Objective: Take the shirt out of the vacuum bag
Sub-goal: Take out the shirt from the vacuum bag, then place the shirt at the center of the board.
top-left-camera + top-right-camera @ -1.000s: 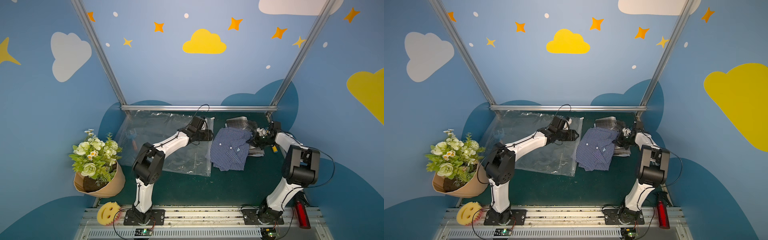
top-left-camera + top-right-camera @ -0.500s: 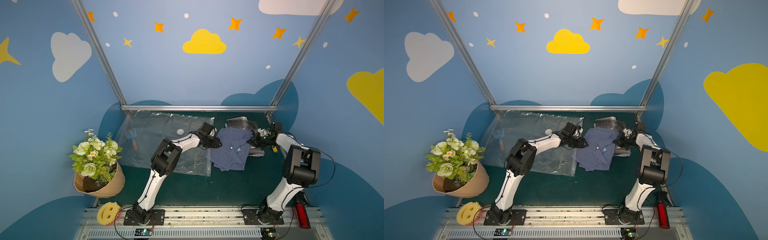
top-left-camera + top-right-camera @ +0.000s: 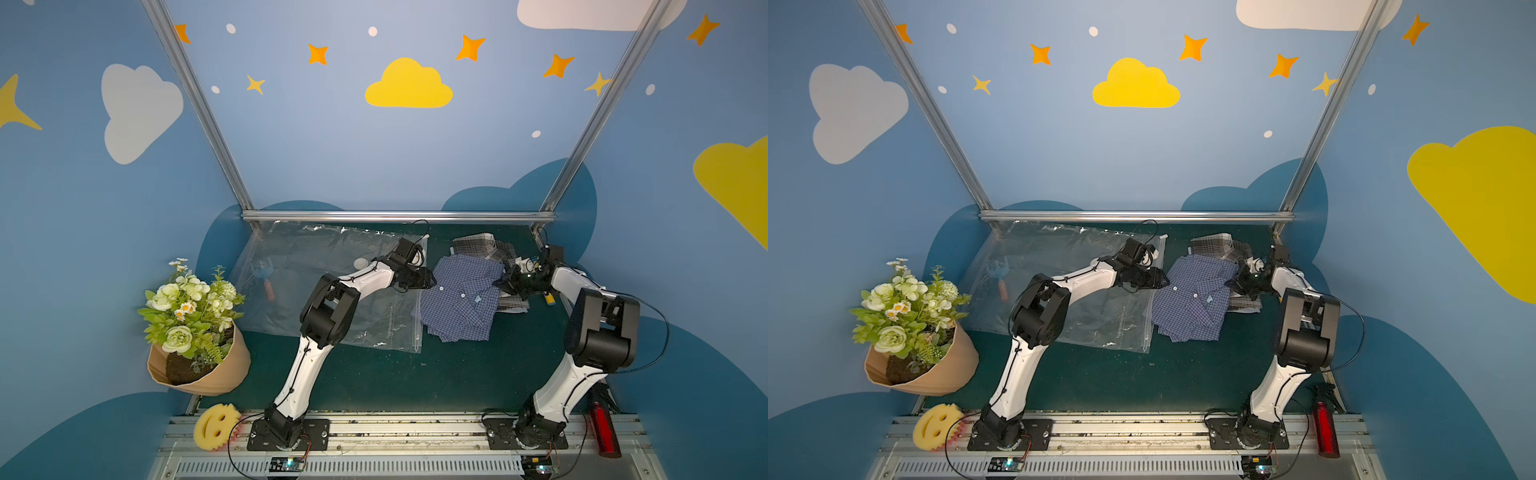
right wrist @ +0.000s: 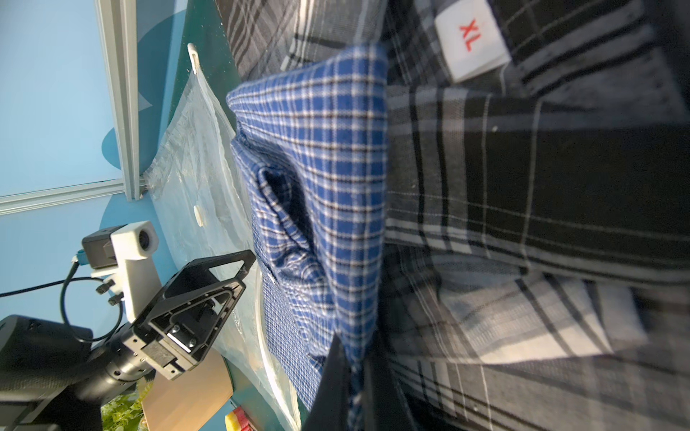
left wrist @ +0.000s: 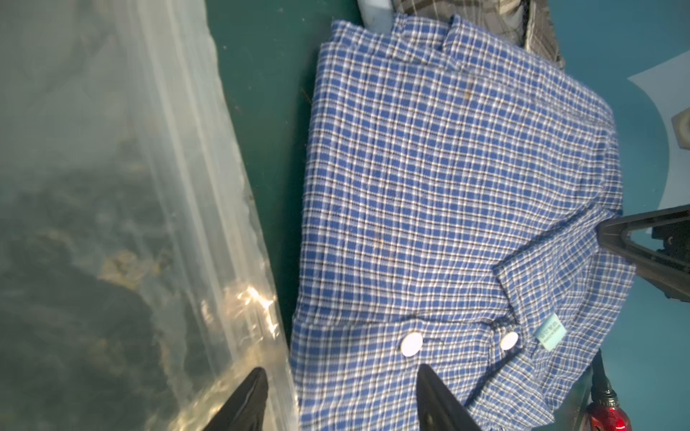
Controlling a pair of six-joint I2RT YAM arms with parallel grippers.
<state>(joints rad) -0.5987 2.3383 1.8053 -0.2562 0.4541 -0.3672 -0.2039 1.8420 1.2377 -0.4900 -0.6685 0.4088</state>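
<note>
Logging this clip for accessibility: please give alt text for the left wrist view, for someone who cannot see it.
A folded blue checked shirt lies on the green table, fully outside the clear vacuum bag beside it. The left gripper has its jaws open over the gap between them; the right gripper pinches the shirt's far edge.

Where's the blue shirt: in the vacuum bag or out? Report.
Out: the blue shirt lies wholly beside the vacuum bag, green mat showing between them.

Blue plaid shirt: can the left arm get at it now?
Probably yes. The left arm holds its open jaws right at the bag-side edge of the blue plaid shirt, which lies outside the vacuum bag; nothing between.
</note>
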